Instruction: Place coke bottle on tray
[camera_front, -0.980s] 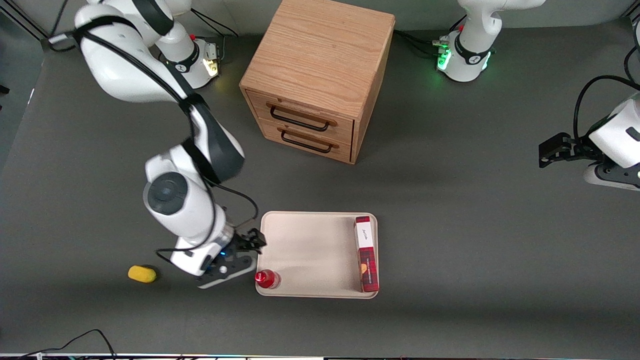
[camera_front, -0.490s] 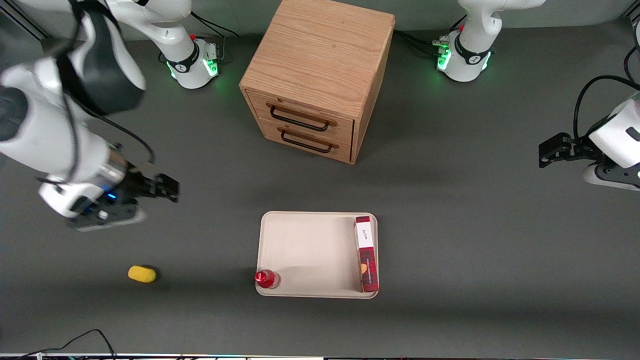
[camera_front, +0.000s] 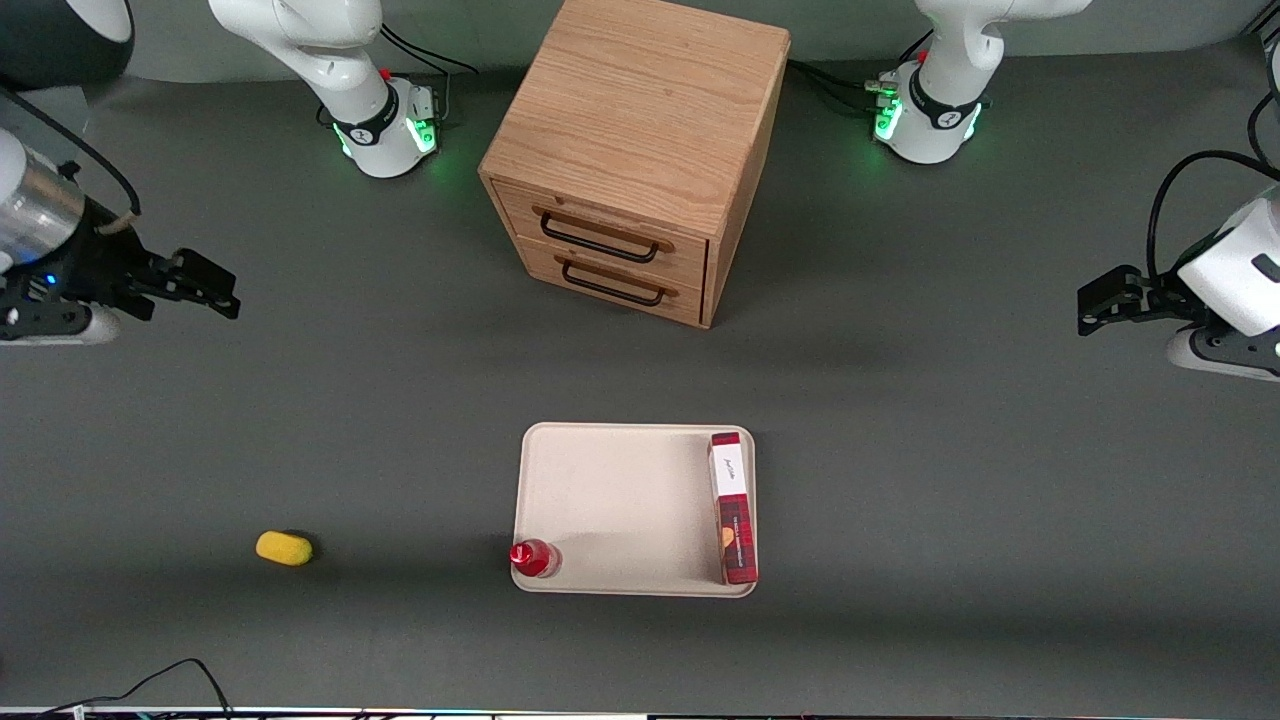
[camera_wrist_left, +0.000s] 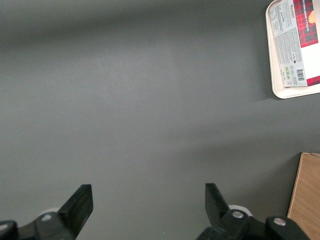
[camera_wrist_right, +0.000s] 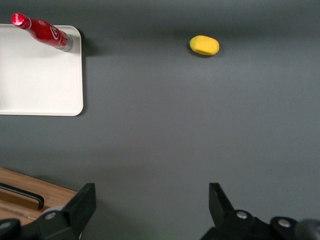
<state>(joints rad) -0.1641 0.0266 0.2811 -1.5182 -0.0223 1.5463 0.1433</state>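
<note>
The small red coke bottle (camera_front: 533, 558) stands upright on the beige tray (camera_front: 615, 500), in the tray's near corner toward the working arm's end; it also shows in the right wrist view (camera_wrist_right: 45, 32), on the tray (camera_wrist_right: 35, 85). My right gripper (camera_front: 205, 285) is high above the table at the working arm's end, well away from tray and bottle. It is open and empty, its jaws wide apart (camera_wrist_right: 150, 207) over bare grey table.
A long red plaid box (camera_front: 732, 507) lies on the tray's edge toward the parked arm. A yellow oval lump (camera_front: 284, 548) lies on the table (camera_front: 950, 480), also seen from the wrist (camera_wrist_right: 204, 45). A wooden two-drawer cabinet (camera_front: 640, 150) stands farther from the camera.
My right gripper has let go of the bottle and pulled up and away from the tray toward the working arm's end. The bottle stays standing on the tray.
</note>
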